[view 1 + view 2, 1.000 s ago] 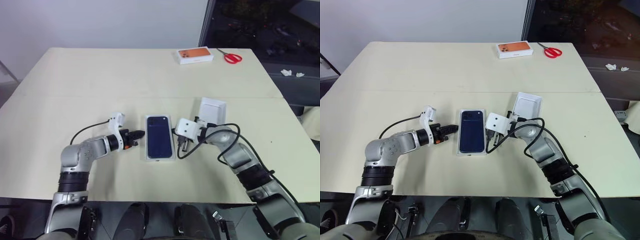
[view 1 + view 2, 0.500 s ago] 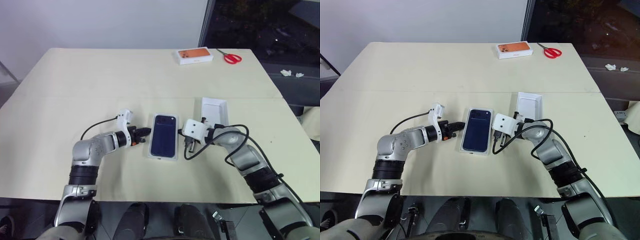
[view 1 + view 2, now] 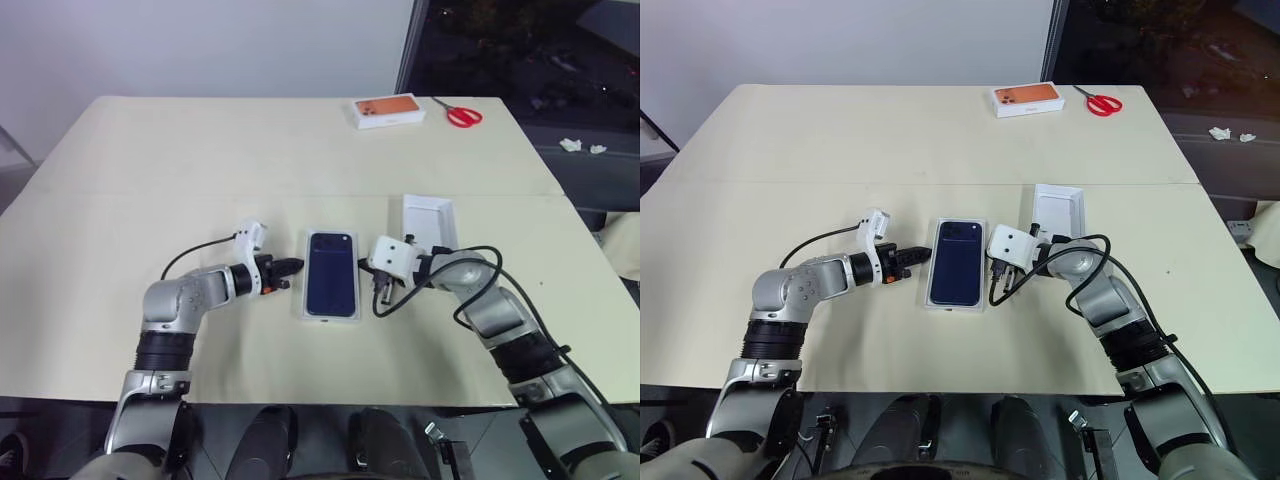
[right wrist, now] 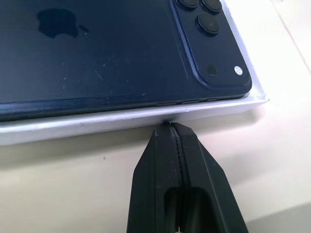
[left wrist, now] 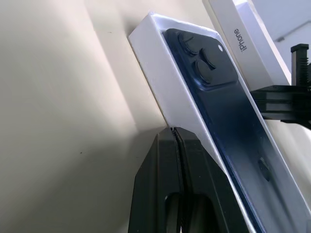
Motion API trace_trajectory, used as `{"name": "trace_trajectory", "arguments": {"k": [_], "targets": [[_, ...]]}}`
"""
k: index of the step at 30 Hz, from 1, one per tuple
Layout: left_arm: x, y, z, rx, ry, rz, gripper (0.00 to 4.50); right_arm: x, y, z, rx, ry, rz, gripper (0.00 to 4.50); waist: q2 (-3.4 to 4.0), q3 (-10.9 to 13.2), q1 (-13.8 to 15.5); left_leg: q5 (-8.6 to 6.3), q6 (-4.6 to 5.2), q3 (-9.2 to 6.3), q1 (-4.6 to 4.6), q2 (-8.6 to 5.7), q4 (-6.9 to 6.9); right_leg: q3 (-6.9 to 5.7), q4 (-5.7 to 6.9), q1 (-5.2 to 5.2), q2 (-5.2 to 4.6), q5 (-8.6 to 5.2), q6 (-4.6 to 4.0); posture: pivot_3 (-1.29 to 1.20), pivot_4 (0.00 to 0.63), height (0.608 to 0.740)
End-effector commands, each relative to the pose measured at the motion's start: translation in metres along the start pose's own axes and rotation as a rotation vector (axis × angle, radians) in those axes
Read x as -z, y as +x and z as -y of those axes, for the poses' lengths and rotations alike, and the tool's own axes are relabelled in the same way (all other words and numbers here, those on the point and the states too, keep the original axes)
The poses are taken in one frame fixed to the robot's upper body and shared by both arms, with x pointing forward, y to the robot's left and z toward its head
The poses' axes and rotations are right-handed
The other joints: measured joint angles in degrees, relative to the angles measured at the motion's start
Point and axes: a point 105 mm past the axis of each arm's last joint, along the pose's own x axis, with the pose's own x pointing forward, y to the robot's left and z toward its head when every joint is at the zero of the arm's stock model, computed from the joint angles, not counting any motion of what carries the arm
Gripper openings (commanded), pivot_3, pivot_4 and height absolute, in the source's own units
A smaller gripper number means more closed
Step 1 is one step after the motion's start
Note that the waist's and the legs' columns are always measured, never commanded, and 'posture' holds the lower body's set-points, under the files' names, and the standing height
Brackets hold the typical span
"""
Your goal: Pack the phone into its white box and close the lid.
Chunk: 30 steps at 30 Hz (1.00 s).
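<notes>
A: While we're on the left eye view, where's the phone?
B: Lying back-up in the box, mid-table, long axis running away from the robot. Left gripper points at its left long side, right gripper sits at its right long side. Both close, right a touch nearer. Lid lies open side up just beyond the right gripper, so I'd say that arm is the one to fetch it.
A: Right eye view?
B: Same layout. Orange box and scissors at the far edge, close together.
A: Left wrist view, jaws?
B: Pressed together, nothing held. Tips sit at the box's side wall, can't tell if touching. Phone's camera cluster is at the far end. Lid stands beyond, with the right gripper's black fingers showing across the phone.
A: Right wrist view?
B: Jaws pressed together too, empty, tip right at the box's white wall. Phone sits directly ahead, long axis crosswise to the fingers.
A: Stage?
B: Phone looks packed; lid not on yet.
</notes>
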Motion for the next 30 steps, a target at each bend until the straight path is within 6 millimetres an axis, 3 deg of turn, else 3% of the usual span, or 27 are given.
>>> {"name": "trace_trajectory", "arguments": {"k": [1, 11, 14, 21, 25, 30], "targets": [[0.003, -0.003, 0.006, 0.028, 0.024, -0.020, 0.06, -0.002, -0.007, 0.007, -0.001, -0.018, -0.011, 0.00, 0.00, 0.00, -0.06, 0.00, 0.00, 0.00, 0.00, 0.01, -0.01, 0.00, 0.00, -0.01, 0.00, 0.00, 0.00, 0.00, 0.150, 0.740], [-0.006, -0.047, -0.006, -0.016, 0.116, -0.020, 0.06, -0.026, -0.035, 0.017, -0.084, 0.056, 0.040, 0.00, 0.01, 0.05, -1.28, -0.07, 0.11, 0.00, -0.07, 0.10, -0.10, 0.02, 0.00, -0.15, 0.03, 0.00, 0.00, 0.00, 0.150, 0.740], [-0.018, -0.061, -0.006, -0.006, 0.154, 0.018, 0.93, -0.033, -0.041, 0.030, -0.039, 0.166, 0.071, 0.88, 0.04, 0.08, -1.46, -0.07, 0.12, 0.01, -0.10, 0.13, -0.11, 0.03, 0.02, -0.21, 0.04, 0.00, 0.00, 0.00, 0.150, 0.740], [-0.046, -0.086, -0.004, 0.000, 0.267, 0.135, 4.41, -0.042, -0.049, 0.060, 0.120, 0.352, 0.049, 4.42, 0.08, 0.10, -1.27, -0.07, 0.11, 0.03, -0.23, 0.14, -0.11, 0.08, 0.06, -0.40, 0.03, 0.00, -0.01, 0.00, 0.150, 0.740], [-0.050, -0.090, -0.004, -0.009, 0.311, 0.155, 4.41, -0.035, -0.052, 0.067, 0.144, 0.515, -0.018, 4.42, 0.10, 0.12, -1.16, -0.07, 0.11, 0.04, -0.27, 0.13, -0.12, 0.08, 0.05, -0.44, 0.01, 0.00, -0.03, 0.00, 0.150, 0.740], [-0.053, -0.089, -0.004, 0.000, 0.309, 0.183, 4.41, -0.011, -0.058, 0.068, 0.221, 0.694, -0.215, 4.42, 0.10, 0.12, -1.24, -0.07, 0.12, 0.05, -0.29, 0.13, -0.15, 0.09, 0.05, -0.49, 0.00, 0.00, -0.03, 0.00, 0.150, 0.740]]}}
